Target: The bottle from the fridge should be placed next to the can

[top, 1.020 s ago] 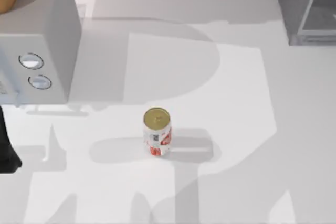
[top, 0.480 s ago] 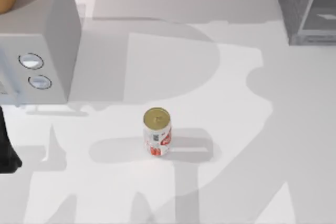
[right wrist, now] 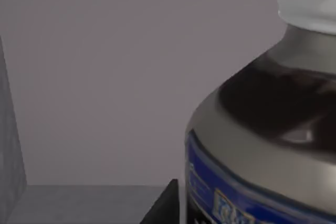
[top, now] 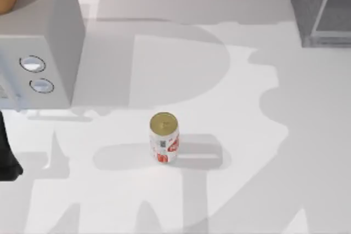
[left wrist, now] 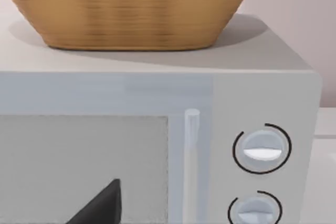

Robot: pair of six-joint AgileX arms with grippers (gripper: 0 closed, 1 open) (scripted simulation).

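Mid-table: can upright, open room all round; fridge far-right corner; pincer states can't tell.

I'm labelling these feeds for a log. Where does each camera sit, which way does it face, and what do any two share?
Top view: above the table, looking down on the can, microwave and fridge; left arm at the left edge.
Left wrist view: faces the microwave front, basket on top; a dark finger shows.
Right wrist view: close on the bottle against a grey wall; a dark finger shows.
Shared: top and left wrist views both show the microwave's dials.
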